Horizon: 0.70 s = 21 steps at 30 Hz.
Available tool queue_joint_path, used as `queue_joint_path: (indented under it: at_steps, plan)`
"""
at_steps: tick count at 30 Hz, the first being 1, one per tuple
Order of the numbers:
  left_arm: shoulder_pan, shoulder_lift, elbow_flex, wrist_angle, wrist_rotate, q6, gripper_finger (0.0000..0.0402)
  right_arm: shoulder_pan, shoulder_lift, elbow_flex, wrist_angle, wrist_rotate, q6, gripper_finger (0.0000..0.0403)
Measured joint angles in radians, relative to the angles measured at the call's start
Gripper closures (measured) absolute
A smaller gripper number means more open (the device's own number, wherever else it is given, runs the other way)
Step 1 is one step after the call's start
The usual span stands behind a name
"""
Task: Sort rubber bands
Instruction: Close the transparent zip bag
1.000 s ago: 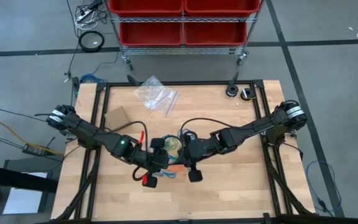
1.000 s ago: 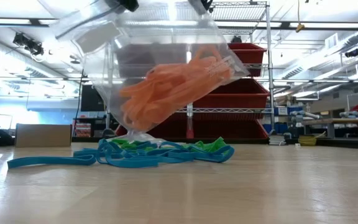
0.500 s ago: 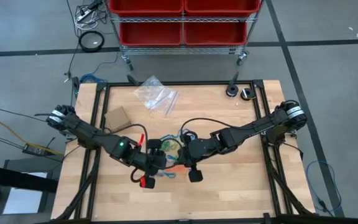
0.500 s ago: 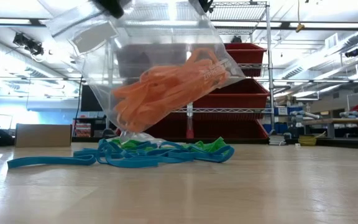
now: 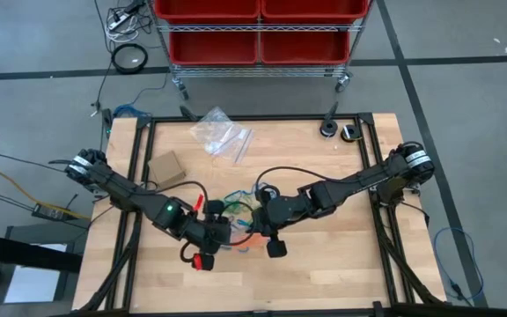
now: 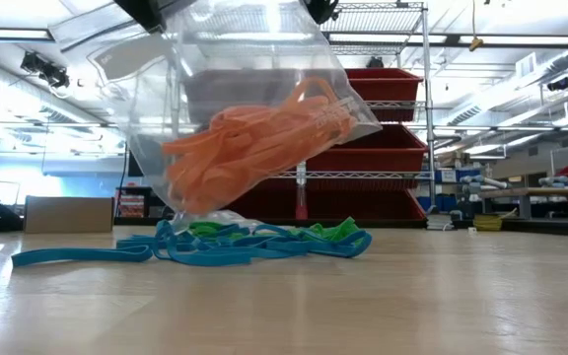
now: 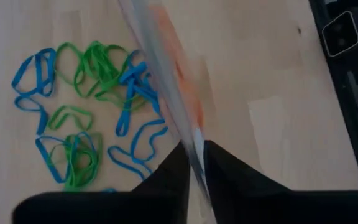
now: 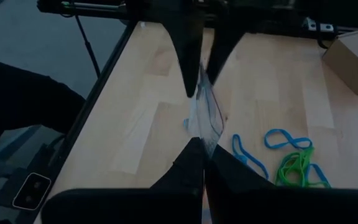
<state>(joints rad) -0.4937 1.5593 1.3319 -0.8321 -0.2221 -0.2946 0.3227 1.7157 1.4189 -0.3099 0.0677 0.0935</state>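
Observation:
A clear plastic bag [image 6: 254, 118] hangs over the table's middle with several orange rubber bands [image 6: 254, 148] bunched inside it. My left gripper [image 7: 196, 171] and my right gripper [image 8: 202, 155] each hold one top corner, facing each other. Under the bag, blue rubber bands [image 6: 205, 248] and green rubber bands [image 6: 335, 234] lie loose in a pile on the wood; they also show as a blue and green scatter [image 7: 79, 112]. The bag's lower corner [image 6: 203, 212] reaches down to that pile. My left gripper has the bag's top edge [image 7: 191, 146] between its two fingers, at the corner toward the table's left. The fingers slant down from the left. The bag hangs below them, stretched toward the other gripper. My right gripper pinches the bag's opposite top corner [image 8: 205, 138] between its shut fingers, slanting down from the table's right. The bag's film runs taut from there to the left fingers [image 8: 191, 56].
A small cardboard box [image 5: 167, 167] sits at the table's left and a heap of empty clear bags [image 5: 223, 134] at the far middle. Two dark round parts [image 5: 337, 130] stand at the far right. Behind the table stands a red bin shelf [image 5: 258, 31].
My left gripper has tipped and drawn its corner of the bag a little toward the table's left edge. The bag's top edge is stretched wider, and the orange bands have slid leftward and lower inside the bag. The bands on the table have stayed put.

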Motion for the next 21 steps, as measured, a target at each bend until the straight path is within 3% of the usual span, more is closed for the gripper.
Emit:
queue_joint_path:
  at_steps: [3,7,12,15,21]
  plan:
    - [-0.009,0.0,0.0,-0.005,-0.046,-0.001,0.0336,0.0,0.0,0.0,0.0,0.0,0.0,0.0403]
    - [-0.024,0.0,0.0,-0.044,-0.099,0.004,0.0387,0.0,0.0,0.0,0.001,0.004,0.0,0.0403]
    - [-0.037,0.0,0.0,-0.047,-0.097,-0.021,0.0393,-0.004,0.0,0.0,0.001,0.004,0.001,0.0403]
    - [-0.049,0.0,-0.001,-0.047,-0.091,-0.028,0.037,-0.006,0.0,0.0,0.001,0.004,0.001,0.0403]
    - [-0.07,0.0,-0.003,-0.067,-0.104,-0.062,0.0276,-0.005,0.0,0.0,0.002,0.003,0.001,0.0403]
